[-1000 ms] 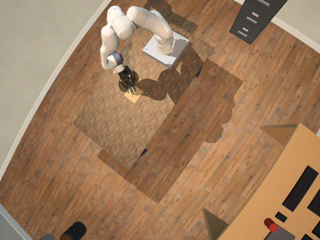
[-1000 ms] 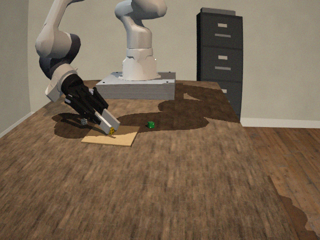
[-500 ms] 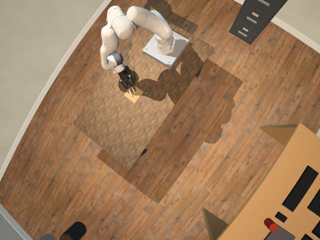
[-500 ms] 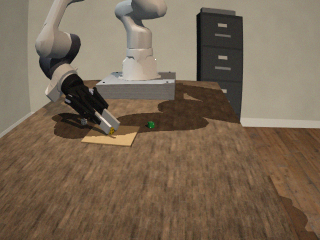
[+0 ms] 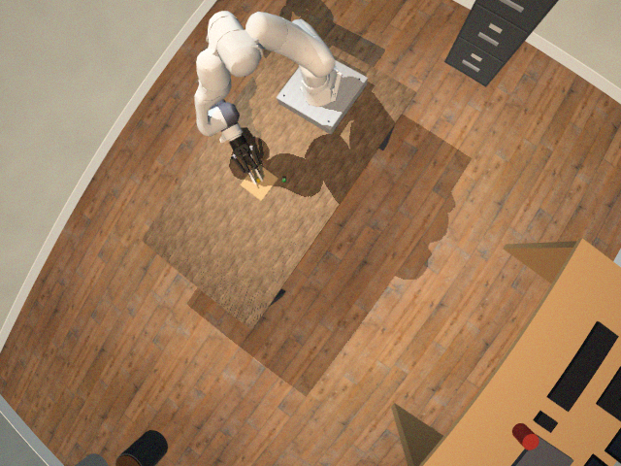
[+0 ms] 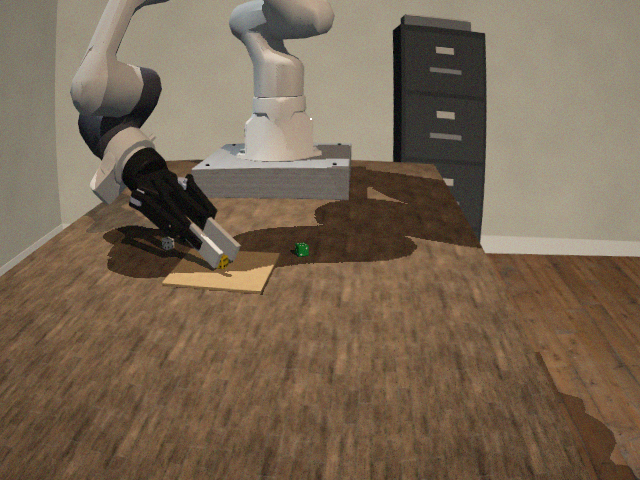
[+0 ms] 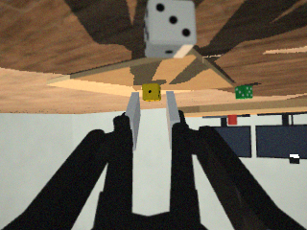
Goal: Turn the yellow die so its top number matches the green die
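Dark filing cabinet point(image 5: 494, 42) point(image 6: 442, 82), red cylinder point(image 5: 525, 437) point(image 7: 232, 120), black cylinder point(image 5: 147, 446), perhaps a bin
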{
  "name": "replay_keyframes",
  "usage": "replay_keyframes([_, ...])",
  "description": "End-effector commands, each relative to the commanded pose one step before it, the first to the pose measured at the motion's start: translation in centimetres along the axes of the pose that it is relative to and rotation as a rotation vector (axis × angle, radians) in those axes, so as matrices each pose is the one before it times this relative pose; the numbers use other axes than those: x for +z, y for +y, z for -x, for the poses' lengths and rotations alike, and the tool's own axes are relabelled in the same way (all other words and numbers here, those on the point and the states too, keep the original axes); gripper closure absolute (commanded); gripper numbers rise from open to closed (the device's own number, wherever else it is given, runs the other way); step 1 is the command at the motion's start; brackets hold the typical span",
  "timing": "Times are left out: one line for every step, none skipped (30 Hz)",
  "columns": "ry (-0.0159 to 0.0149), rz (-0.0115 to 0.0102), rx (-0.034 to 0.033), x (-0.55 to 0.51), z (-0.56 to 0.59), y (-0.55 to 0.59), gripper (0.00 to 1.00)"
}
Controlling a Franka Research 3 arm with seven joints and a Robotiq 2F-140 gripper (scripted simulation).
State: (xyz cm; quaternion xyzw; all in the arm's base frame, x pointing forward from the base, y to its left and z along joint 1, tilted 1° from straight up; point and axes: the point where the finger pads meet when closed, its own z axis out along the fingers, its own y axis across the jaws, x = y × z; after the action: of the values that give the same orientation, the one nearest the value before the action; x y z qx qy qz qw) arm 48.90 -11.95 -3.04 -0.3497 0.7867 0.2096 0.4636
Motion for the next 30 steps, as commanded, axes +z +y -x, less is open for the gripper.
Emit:
replay_keyframes([-0.00226,-0.00352,-0.00298,0.013,0.044,-0.155,0.81])
replay_keyframes([0.00000,0.00000,0.00000,-0.022,0.000,0.000,0.81])
replay_keyframes([0.00000,0.00000,0.00000,-0.054,0.000,0.000,0.81])
replay_keyframes([0.00000,0.00000,0.00000,-0.095,0.000,0.000,0.81])
replay_keyframes([0.00000,0.00000,0.00000,-0.142,0.000,0.000,0.81])
replay_keyframes([0.00000,0.00000,0.00001,-0.191,0.000,0.001,0.81])
replay_keyframes([0.00000,0.00000,-0.00001,-0.241,0.000,-0.001,0.81])
replay_keyframes([0.00000,0.00000,0.00001,-0.285,0.000,0.001,0.81])
replay_keyframes([0.00000,0.00000,-0.00001,-0.327,0.000,0.000,0.81])
replay_keyframes([0.00000,0.00000,0.00000,-0.360,0.000,0.000,0.81])
replay_keyframes([0.00000,0.00000,0.00000,-0.382,0.000,0.000,0.81])
replay_keyframes([0.00000,0.00000,0.00001,-0.392,0.000,0.001,0.81])
replay_keyframes([0.00000,0.00000,0.00000,0.000,0.000,0.000,0.81])
replay_keyframes([0.00000,0.00000,0.00000,0.000,0.000,0.000,0.81])
replay_keyframes([0.00000,0.00000,-0.00001,-0.391,0.000,-0.001,0.81])
replay_keyframes([0.00000,0.00000,0.00000,-0.380,0.000,0.000,0.81])
replay_keyframes([0.00000,0.00000,0.00000,-0.358,0.000,0.000,0.81])
replay_keyframes([0.00000,0.00000,0.00000,-0.327,0.000,0.000,0.81])
replay_keyframes([0.00000,0.00000,-0.00001,-0.288,0.000,-0.001,0.81])
replay_keyframes([0.00000,0.00000,0.00001,-0.244,0.000,0.001,0.81])
replay_keyframes([0.00000,0.00000,-0.00001,-0.195,0.000,-0.001,0.81])
replay_keyframes([0.00000,0.00000,0.00000,-0.145,0.000,0.000,0.81])
replay_keyframes([0.00000,0.00000,0.00000,-0.097,0.000,0.000,0.81])
replay_keyframes([0.00000,0.00000,0.00000,-0.055,0.000,0.000,0.81])
replay_keyframes([0.00000,0.00000,0.00000,-0.022,0.000,0.000,0.81])
replay_keyframes([0.00000,0.00000,0.00000,-0.003,0.000,0.000,0.81])
replay_keyframes([0.00000,0.00000,0.00000,-0.002,0.004,0.000,0.81])
replay_keyframes([0.00000,0.00000,0.00000,-0.012,0.023,0.000,0.81])
replay_keyframes([0.00000,0.00000,0.00000,-0.031,0.058,0.000,0.81])
replay_keyframes([0.00000,0.00000,0.00000,0.000,0.000,0.000,0.81])
